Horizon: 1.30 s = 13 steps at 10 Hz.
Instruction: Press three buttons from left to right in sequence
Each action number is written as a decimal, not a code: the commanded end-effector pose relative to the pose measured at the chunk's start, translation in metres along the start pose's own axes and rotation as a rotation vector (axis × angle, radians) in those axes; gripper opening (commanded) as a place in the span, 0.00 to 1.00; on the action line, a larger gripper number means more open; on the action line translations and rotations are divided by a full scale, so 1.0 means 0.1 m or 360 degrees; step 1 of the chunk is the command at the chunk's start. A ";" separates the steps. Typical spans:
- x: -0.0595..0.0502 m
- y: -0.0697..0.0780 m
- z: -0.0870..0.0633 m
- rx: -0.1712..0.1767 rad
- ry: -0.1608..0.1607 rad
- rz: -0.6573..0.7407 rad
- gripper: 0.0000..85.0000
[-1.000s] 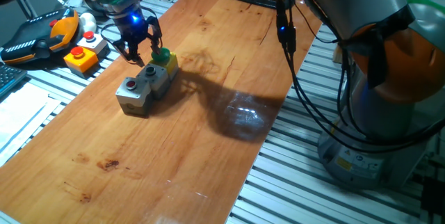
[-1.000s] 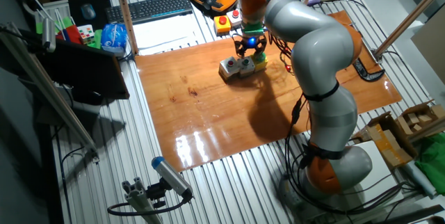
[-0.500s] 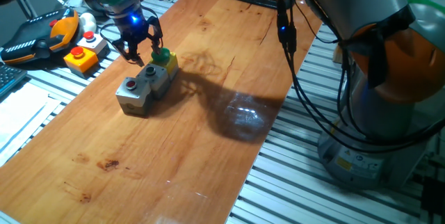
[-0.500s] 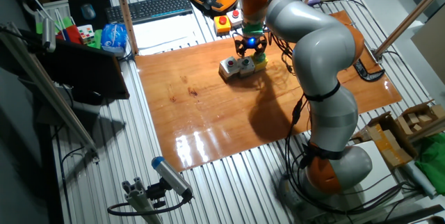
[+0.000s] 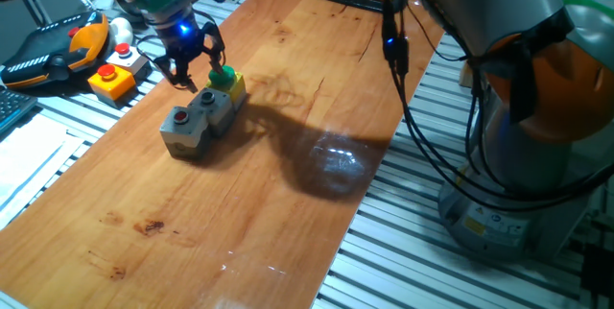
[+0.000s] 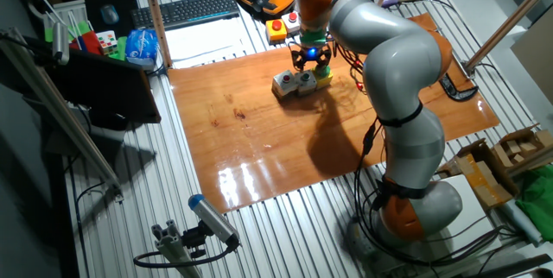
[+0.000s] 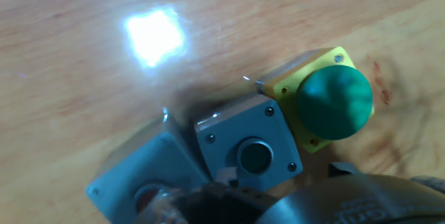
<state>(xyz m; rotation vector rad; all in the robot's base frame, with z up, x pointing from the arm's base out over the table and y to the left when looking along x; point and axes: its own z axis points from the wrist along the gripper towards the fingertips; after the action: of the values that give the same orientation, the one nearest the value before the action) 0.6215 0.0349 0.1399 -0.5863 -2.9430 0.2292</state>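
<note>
I have the row of 3 buttons on the wooden desk, near its far left edge in one fixed view. That view shows the grey box with the red button nearest the camera, the grey middle box behind it, then the yellow box with the green button. The hand hangs just above the far end of the row, its 2 dark fingers spread with a clear gap between them. The other fixed view puts the hand right over the row and shows the gap too. The hand view alone shows the middle button up close beside the green button. An orange box with a red button sits off the desk.
</note>
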 end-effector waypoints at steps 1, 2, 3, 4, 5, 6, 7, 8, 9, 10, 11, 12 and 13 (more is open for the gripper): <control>0.00 0.00 0.00 0.0015 -0.0027 -0.0050 0.86; 0.00 0.00 0.00 -0.0003 -0.0046 -0.0143 0.85; 0.00 0.00 0.00 -0.0016 -0.0026 -0.0202 0.83; 0.00 0.00 0.00 -0.0022 0.0002 -0.0241 0.79; 0.00 0.00 0.00 -0.0023 0.0007 -0.0256 0.76; 0.00 0.00 0.00 -0.0018 0.0006 -0.0230 0.76; 0.00 0.01 0.00 -0.0020 0.0009 -0.0226 0.78; -0.02 0.10 -0.03 -0.0032 0.0010 -0.0230 0.78; -0.03 0.18 -0.06 -0.0065 0.0042 -0.0220 0.78; 0.02 0.30 -0.07 -0.0058 0.0059 -0.0179 0.78; 0.07 0.36 -0.06 -0.0051 0.0064 -0.0154 0.78; 0.11 0.41 -0.04 -0.0042 0.0069 -0.0143 0.78; 0.14 0.44 -0.01 -0.0042 0.0067 -0.0131 0.79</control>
<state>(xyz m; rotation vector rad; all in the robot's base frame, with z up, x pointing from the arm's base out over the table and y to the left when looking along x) 0.6245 0.0817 0.1337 -0.4682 -2.9281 0.1726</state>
